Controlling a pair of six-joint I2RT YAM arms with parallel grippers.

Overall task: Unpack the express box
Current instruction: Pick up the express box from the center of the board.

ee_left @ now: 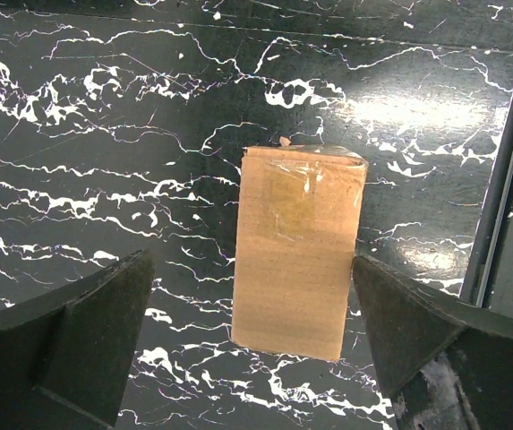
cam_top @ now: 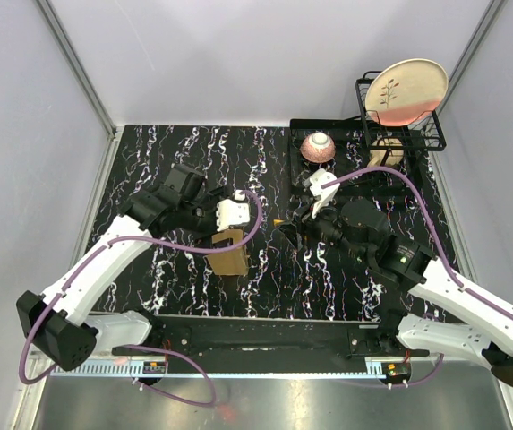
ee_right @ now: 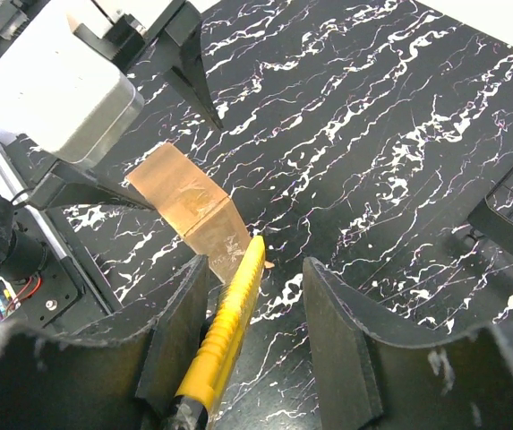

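The express box (ee_left: 299,251) is a small brown cardboard box with clear tape over its far end, lying shut on the black marble table. My left gripper (ee_left: 252,331) hangs open over its near end, one finger on each side. The right finger (ee_left: 417,331) is close to the box's edge and the left finger (ee_left: 86,340) is well apart from it. In the top view the box (cam_top: 230,255) lies just below the left gripper (cam_top: 223,235). My right gripper (ee_right: 252,331) carries a yellow utility knife (ee_right: 234,313) along its left finger, the tip still short of the box (ee_right: 193,202). The right gripper (cam_top: 299,224) is right of the box.
A pink bowl (cam_top: 318,147) sits on a black tray (cam_top: 354,166) at the back right. Behind it a wire dish rack (cam_top: 417,134) holds a large plate (cam_top: 406,91). The table's metal edge rail (ee_left: 507,179) runs close to the right of the box.
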